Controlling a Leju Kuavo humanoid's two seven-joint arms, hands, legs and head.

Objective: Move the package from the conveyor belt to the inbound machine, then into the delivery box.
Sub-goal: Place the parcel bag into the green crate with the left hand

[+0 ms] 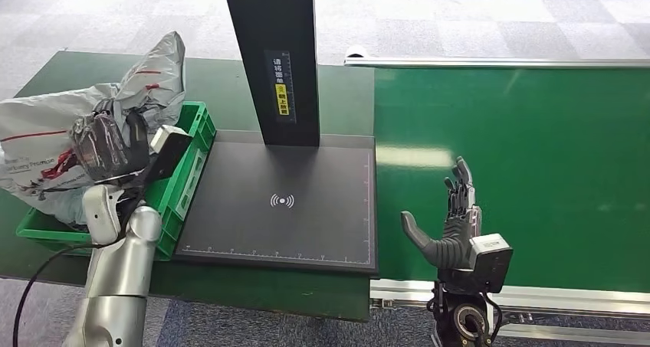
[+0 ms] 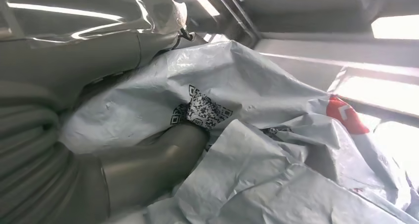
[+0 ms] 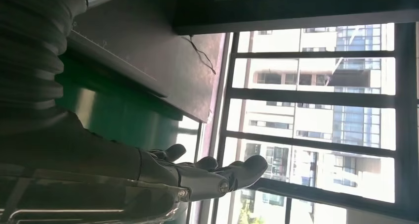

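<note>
Head view: left hand (image 1: 107,144) grasps grey package (image 1: 46,132) directly over green delivery box (image 1: 192,144) at counter's left edge; right hand (image 1: 452,217) released over conveyor belt (image 1: 536,155).

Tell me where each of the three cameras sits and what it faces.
Head view: high on the body, looking down at the scanner pad, green crate and conveyor belt; both arms show.
Left wrist view: behind the left hand, facing the grey package, shared with the head view.
Right wrist view: behind the right hand, facing windows.

Left hand (image 1: 111,144) grips grey package (image 1: 46,132) over green delivery box (image 1: 188,144).
</note>
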